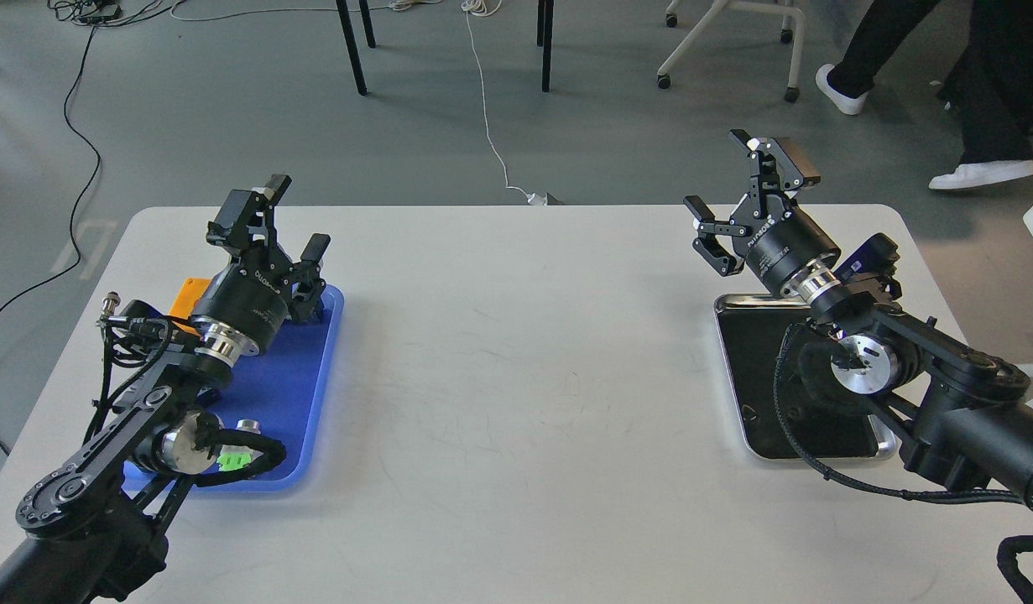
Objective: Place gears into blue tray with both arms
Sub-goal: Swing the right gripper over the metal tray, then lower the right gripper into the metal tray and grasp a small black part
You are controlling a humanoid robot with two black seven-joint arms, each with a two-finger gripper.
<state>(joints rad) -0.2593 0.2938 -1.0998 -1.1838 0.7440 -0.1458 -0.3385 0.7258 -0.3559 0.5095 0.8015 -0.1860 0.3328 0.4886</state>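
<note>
Head view:
Blue tray: shallow bright-blue plastic tray (310,382) with rounded corners, lying on the left of the white tabletop (516,377).
Gears: none can be made out.
Left hand: black two-finger hand (294,214) above the tray's far end, fingers apart, holding nothing.
Right hand: black two-finger hand (722,197) beyond the shiny steel tray (738,369), spread wide, holding nothing.
</note>
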